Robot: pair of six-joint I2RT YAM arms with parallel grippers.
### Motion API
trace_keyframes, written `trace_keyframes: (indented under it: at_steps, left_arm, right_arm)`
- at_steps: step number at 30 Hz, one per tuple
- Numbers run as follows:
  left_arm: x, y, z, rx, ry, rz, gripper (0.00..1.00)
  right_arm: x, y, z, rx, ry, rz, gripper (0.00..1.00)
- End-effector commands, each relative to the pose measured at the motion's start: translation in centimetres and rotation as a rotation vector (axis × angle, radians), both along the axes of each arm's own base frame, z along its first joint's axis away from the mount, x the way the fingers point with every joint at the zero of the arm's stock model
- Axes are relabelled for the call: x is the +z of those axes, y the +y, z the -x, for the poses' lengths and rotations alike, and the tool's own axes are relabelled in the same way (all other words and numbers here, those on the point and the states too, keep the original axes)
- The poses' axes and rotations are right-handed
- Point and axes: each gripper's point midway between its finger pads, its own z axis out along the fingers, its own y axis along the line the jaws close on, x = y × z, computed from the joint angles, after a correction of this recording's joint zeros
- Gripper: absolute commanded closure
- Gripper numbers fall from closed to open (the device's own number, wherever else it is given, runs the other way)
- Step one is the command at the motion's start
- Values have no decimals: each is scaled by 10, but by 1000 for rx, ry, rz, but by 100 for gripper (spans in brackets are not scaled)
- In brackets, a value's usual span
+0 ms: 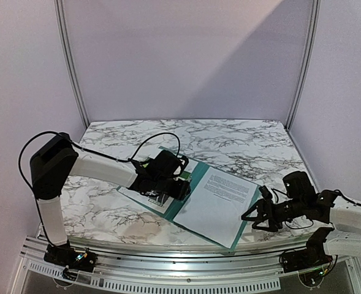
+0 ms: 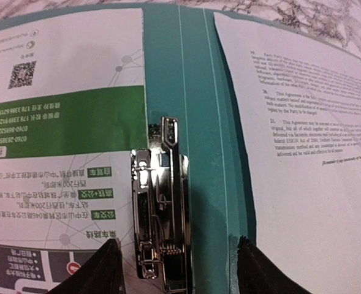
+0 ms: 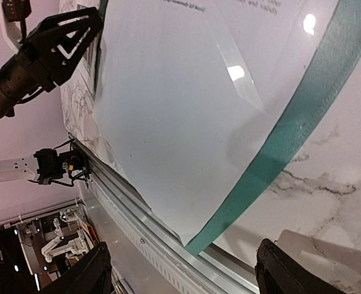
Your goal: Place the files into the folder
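Observation:
The teal folder (image 1: 246,224) lies open on the marble table. The white text sheet (image 1: 220,201) rests on its right half. The sheet with the green header (image 2: 64,92) lies on its left half, mostly hidden under my left gripper (image 1: 168,187) in the top view. In the left wrist view my left gripper (image 2: 177,269) is open, its jaws straddling the metal clip (image 2: 159,226) at the folder's spine (image 2: 192,92); the white sheet (image 2: 303,153) lies to the right. My right gripper (image 1: 250,217) is open and empty beside the folder's near right corner (image 3: 290,128), with the white sheet (image 3: 186,110) ahead.
The table's near edge has a metal rail (image 3: 143,226), and the folder's near corner reaches it. White booth walls and posts (image 1: 70,67) close the back and sides. My left arm (image 3: 57,43) shows in the right wrist view.

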Motion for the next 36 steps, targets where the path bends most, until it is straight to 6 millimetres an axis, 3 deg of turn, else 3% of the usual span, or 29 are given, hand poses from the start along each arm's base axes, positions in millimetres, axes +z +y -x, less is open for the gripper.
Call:
trace_keyframes:
  at_steps: [1,7,13,25,36]
  left_arm:
    - [-26,5,40,28,141,7,36]
    - [-30,4,49,88,168,24,36]
    - [-29,-1,54,129,177,58,37]
    - [-26,-10,65,122,173,68,37]
    - [-27,-13,69,114,171,70,38]
  right_arm:
    - [-10,0,3,-97,40,42,19]
    - [-11,10,25,-53,50,62,20]
    - [-31,13,46,-48,98,102,21]
    - [-39,24,52,-85,104,33,25]
    - [-14,31,37,-105,7,-12,27]
